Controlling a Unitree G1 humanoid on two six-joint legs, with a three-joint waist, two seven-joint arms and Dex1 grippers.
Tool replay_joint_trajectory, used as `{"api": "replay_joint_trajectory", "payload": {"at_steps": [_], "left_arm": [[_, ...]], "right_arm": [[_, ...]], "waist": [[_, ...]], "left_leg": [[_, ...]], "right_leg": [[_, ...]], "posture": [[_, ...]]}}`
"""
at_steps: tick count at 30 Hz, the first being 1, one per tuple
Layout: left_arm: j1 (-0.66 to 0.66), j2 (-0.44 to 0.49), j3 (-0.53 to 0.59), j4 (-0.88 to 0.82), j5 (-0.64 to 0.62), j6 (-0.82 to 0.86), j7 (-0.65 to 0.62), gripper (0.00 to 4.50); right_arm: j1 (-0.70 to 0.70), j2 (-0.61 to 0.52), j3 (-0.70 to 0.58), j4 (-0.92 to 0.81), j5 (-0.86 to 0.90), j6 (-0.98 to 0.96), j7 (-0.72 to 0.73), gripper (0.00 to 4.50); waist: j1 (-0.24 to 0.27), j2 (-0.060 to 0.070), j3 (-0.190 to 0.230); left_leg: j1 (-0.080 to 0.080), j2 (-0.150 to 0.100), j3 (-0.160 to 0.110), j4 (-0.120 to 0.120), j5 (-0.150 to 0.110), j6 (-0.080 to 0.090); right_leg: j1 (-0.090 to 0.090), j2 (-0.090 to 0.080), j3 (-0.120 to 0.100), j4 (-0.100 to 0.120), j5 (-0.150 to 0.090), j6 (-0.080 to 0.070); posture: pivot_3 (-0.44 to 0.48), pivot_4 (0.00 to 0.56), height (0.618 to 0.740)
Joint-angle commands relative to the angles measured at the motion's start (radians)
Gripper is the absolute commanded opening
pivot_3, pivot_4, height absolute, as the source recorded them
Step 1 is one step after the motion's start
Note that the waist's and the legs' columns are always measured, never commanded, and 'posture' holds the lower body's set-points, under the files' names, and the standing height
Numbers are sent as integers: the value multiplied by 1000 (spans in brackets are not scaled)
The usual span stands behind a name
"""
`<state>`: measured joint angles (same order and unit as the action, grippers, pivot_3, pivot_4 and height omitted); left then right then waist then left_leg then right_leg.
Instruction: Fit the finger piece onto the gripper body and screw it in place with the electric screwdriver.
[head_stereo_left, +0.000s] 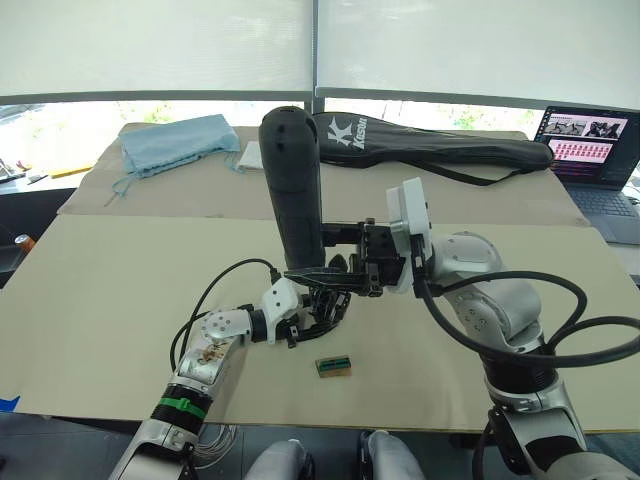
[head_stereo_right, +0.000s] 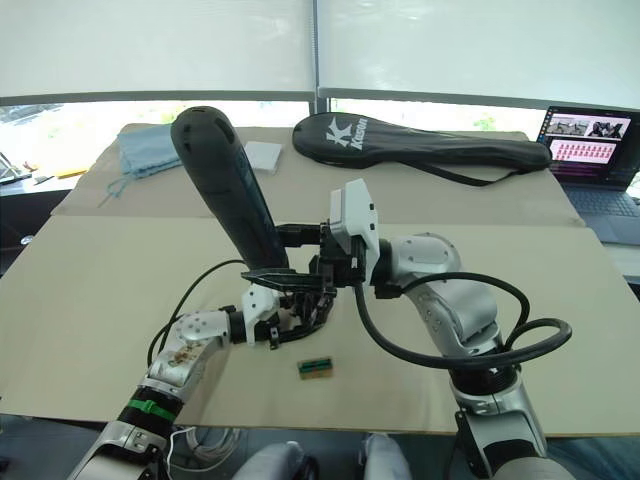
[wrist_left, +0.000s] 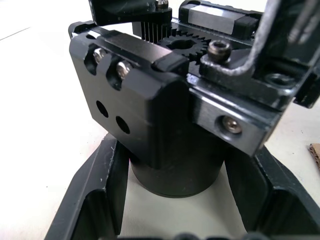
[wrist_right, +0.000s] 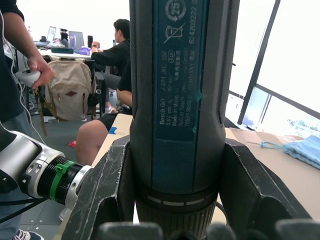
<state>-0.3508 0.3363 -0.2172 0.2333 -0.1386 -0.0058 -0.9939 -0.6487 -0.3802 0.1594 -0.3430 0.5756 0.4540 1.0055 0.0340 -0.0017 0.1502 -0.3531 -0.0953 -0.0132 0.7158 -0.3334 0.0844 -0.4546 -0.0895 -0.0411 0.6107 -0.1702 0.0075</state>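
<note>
I see my right gripper (head_stereo_left: 352, 268) with its jaws clamped on the lower end of the electric screwdriver (head_stereo_left: 293, 185), which stands tilted over the middle of the bench (head_stereo_left: 100, 290). My left gripper (head_stereo_left: 322, 305) has its jaws closed around the gripper body (wrist_left: 165, 120), just under the screwdriver's tip. A small green-brown box (head_stereo_left: 333, 366) lies on the bench near them.

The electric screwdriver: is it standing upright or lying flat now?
Near upright: the electric screwdriver leans slightly, rounded end up, clamped in the right gripper above the gripper body.
</note>
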Motion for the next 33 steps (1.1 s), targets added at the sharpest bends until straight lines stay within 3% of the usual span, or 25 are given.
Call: {"api": "replay_joint_trajectory", "payload": {"at_steps": [1, 33], "left_arm": [[31, 3, -37, 43, 26, 20, -3, 2281], [39, 8, -41, 36, 26, 26, -5, 2281]], "right_arm": [[-9, 2, -12, -26, 14, -27, 6, 1916], [-4, 0, -2, -14, -9, -48, 20, 1916]], "waist": [[0, 0, 0], [-8, 0, 0]], "left_leg": [[0, 0, 0, 0, 0, 0], [0, 0, 0, 0, 0, 0]], "right_leg": [[0, 0, 0, 0, 0, 0], [0, 0, 0, 0, 0, 0]], "posture": [[0, 150, 740], [0, 150, 740]]}}
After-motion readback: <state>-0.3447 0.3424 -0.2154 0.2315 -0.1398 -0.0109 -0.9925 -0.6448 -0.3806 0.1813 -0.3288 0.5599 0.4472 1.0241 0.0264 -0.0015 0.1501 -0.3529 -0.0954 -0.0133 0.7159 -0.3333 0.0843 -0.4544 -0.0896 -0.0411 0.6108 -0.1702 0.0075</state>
